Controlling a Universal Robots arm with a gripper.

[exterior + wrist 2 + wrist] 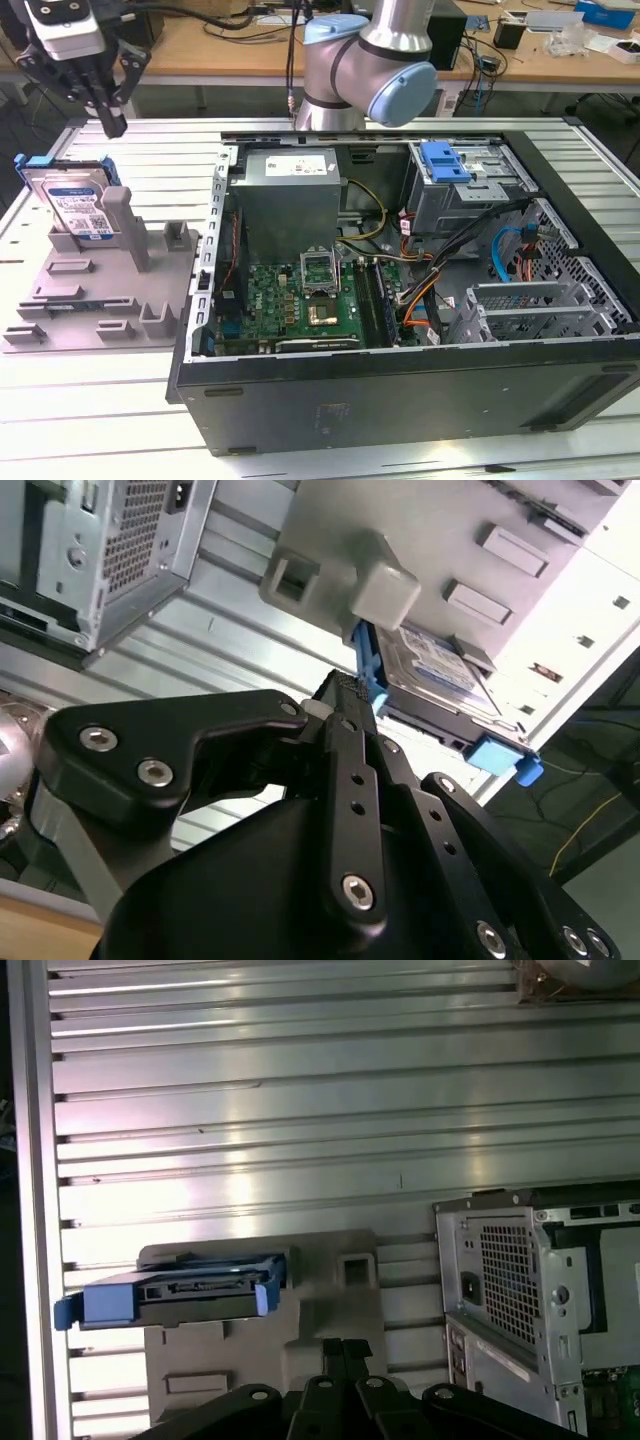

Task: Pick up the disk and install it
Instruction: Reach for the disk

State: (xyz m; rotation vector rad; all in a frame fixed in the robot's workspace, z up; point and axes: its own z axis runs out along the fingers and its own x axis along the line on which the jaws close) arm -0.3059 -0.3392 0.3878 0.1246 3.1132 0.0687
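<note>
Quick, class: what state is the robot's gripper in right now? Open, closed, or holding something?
Gripper: closed, holding nothing, clear of the disk, which stands in the grey fixture.

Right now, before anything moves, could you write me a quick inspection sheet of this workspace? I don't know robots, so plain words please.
Surface: ribbed metal table, carrying a grey fixture plate and an open computer case.
Job's things: the disk stands on edge in the fixture plate, leaning on a post, not yet in the case.
Clutter: loose cables, boxes and a plastic bag on the desk behind.
Grippers: the claw hovers above the disk, not touching it, shut and holding nothing.
Cables: coloured wire bundles run inside the case.
Surroundings: the robot arm rises behind the case; a wooden desk stands further back.
</note>
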